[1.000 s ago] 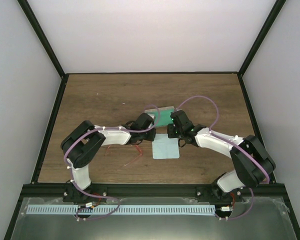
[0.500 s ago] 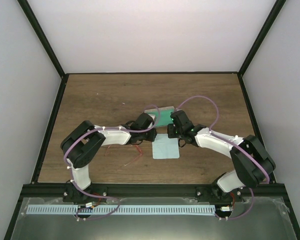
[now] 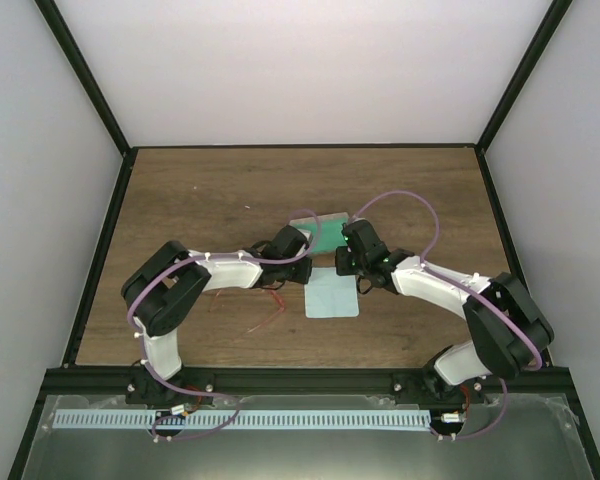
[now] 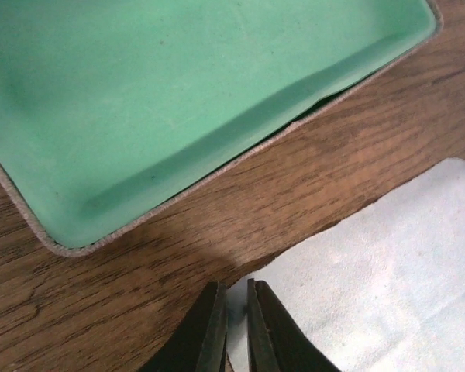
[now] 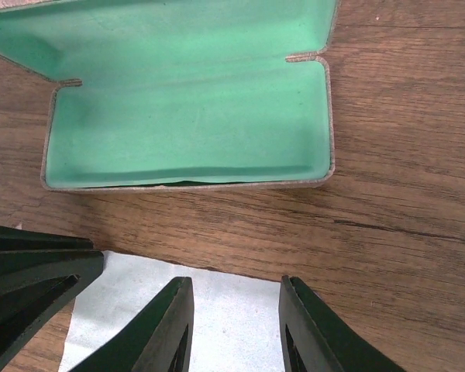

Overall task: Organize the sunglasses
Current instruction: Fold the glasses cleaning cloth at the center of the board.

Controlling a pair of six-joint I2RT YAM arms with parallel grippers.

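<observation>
Hardly anything has moved in the last second: the right arm's elbow and its purple cable have drifted a shade outward, while both wrists stay where they were, at the near edge of the open case [image 3: 325, 232]. The left pincer [image 4: 236, 325] is clenched almost flat, and its tips look to be nipping the corner of the pale cloth [image 4: 387, 279] that lies just in front of the case. The right pincer [image 5: 236, 329] hangs released, jaws partly open over the cloth's far edge, holding nothing. The sunglasses [image 3: 268, 314] are not in either grip; they lie on the counter [image 3: 200, 200] to the left of the cloth, partly tucked under the left forearm, apart from the case. The green lining is bare. To my eye the arms are busy with the cloth first, so the main job, getting the glasses into the case, is not yet begun.
</observation>
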